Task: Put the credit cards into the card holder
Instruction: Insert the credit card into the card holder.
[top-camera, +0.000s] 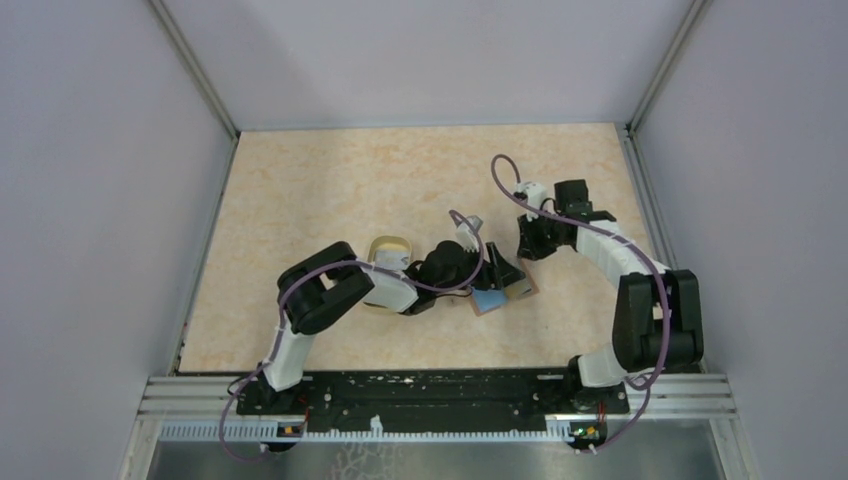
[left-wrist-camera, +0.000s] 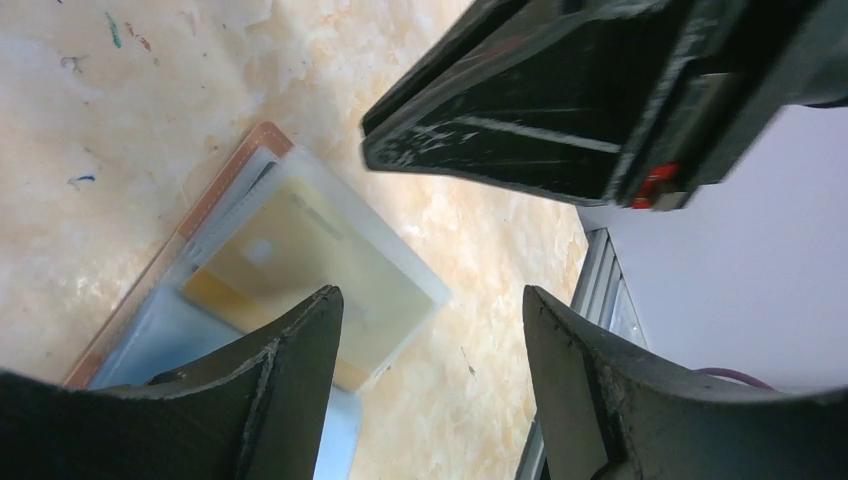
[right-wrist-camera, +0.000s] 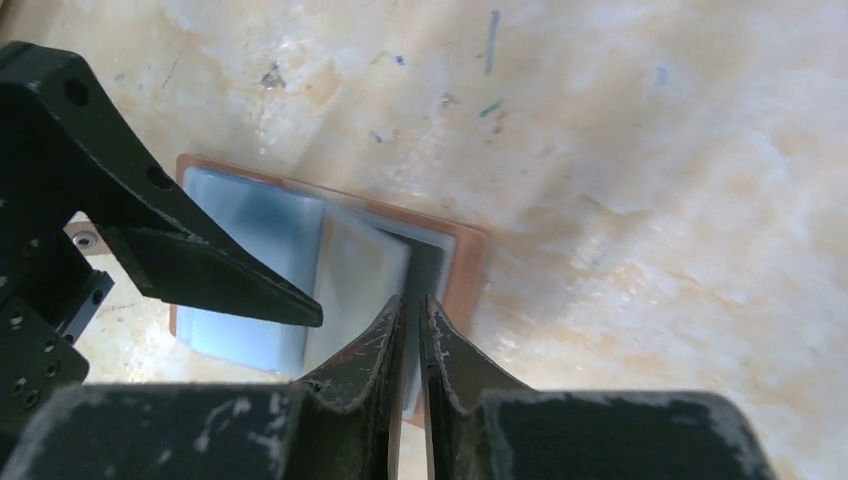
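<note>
The card holder (top-camera: 490, 299) lies open on the table, reddish-brown rim (right-wrist-camera: 465, 262) around a light blue inside (right-wrist-camera: 240, 250). One clear pocket flap (right-wrist-camera: 355, 285) stands raised, and my right gripper (right-wrist-camera: 412, 303) is shut on nothing, just off its edge. Seen from the left wrist, a pale yellowish credit card (left-wrist-camera: 300, 270) shows through that raised flap (left-wrist-camera: 405, 270). My left gripper (left-wrist-camera: 430, 305) hovers open just above the holder with nothing between its fingers. In the top view the left gripper (top-camera: 497, 268) and right gripper (top-camera: 520, 258) meet over the holder. Other credit cards, whitish, show in the oval dish.
An oval tan-rimmed dish (top-camera: 388, 248) sits left of the holder, partly behind my left arm. The metal rail (top-camera: 440, 395) runs along the near table edge. Grey walls close in the table on three sides.
</note>
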